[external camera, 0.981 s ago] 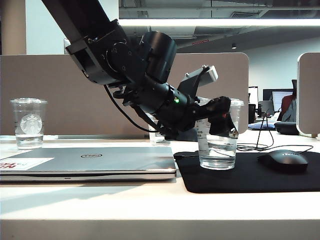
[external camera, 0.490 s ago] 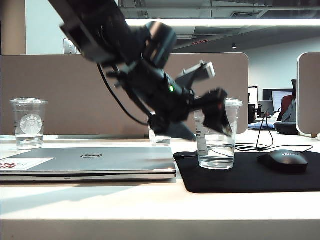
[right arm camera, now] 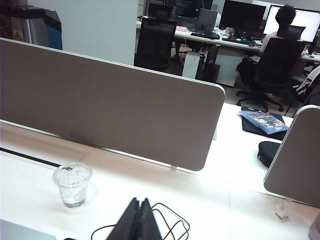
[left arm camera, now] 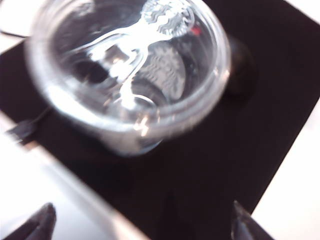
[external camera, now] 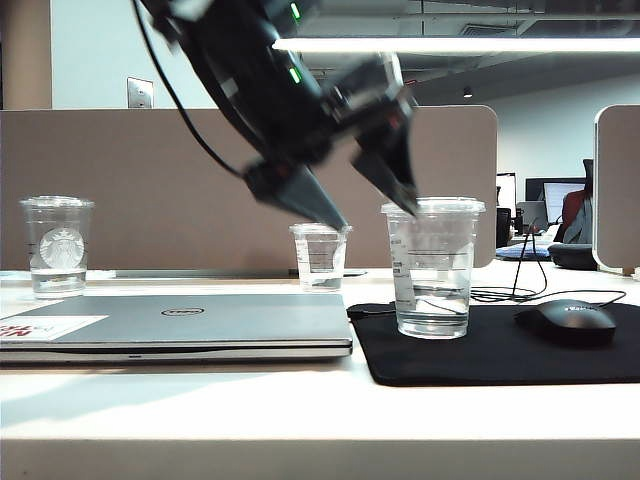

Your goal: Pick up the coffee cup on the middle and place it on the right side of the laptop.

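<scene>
Coffee cup (external camera: 432, 267) set on black mat (external camera: 500, 350) right of laptop (external camera: 175, 325), left gripper (external camera: 375, 212) spread empty above, right gripper (right arm camera: 136, 220) closed, placement seemingly complete.

Grey desk partition (external camera: 120, 190), open office.

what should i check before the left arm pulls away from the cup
1. Cup upright on the black mat: ok.
2. Cup right of the laptop: ok.
3. Left gripper open, free of the cup: ok.
4. Lid seated: cannot tell, the wrist view is blurred.
5. Mouse apart from the cup: ok.
6. Right gripper shut, away from the cup: ok.
</scene>
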Controlling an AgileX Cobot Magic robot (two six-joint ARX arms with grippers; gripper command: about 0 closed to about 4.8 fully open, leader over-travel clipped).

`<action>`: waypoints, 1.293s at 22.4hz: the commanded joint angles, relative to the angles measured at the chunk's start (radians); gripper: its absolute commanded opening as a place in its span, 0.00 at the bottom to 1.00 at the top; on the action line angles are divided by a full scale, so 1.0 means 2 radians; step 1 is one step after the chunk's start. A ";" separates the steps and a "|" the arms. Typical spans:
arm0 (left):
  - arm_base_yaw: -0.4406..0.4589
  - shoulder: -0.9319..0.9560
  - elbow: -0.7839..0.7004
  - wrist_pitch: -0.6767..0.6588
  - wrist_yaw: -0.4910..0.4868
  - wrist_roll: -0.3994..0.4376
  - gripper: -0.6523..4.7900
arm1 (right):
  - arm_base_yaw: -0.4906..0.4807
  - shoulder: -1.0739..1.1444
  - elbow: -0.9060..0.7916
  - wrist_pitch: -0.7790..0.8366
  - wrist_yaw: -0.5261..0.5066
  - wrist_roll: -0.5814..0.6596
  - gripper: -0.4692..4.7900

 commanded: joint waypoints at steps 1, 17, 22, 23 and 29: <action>0.003 -0.087 0.002 -0.051 -0.041 0.023 0.95 | 0.025 -0.019 0.002 -0.007 -0.001 -0.001 0.08; 0.000 -0.447 -0.034 -0.213 -0.120 0.031 0.11 | 0.078 -0.091 -0.012 -0.258 -0.014 0.021 0.08; 0.000 -0.623 -0.190 -0.176 -0.125 0.032 0.11 | 0.078 -0.231 -0.082 -0.238 -0.012 0.022 0.08; 0.000 -0.649 -0.220 -0.158 -0.122 0.028 0.11 | 0.078 -0.248 -0.095 -0.231 -0.011 0.024 0.08; 0.000 -0.810 -0.419 -0.080 -0.138 -0.017 0.11 | 0.078 -0.382 -0.251 -0.163 -0.017 0.027 0.08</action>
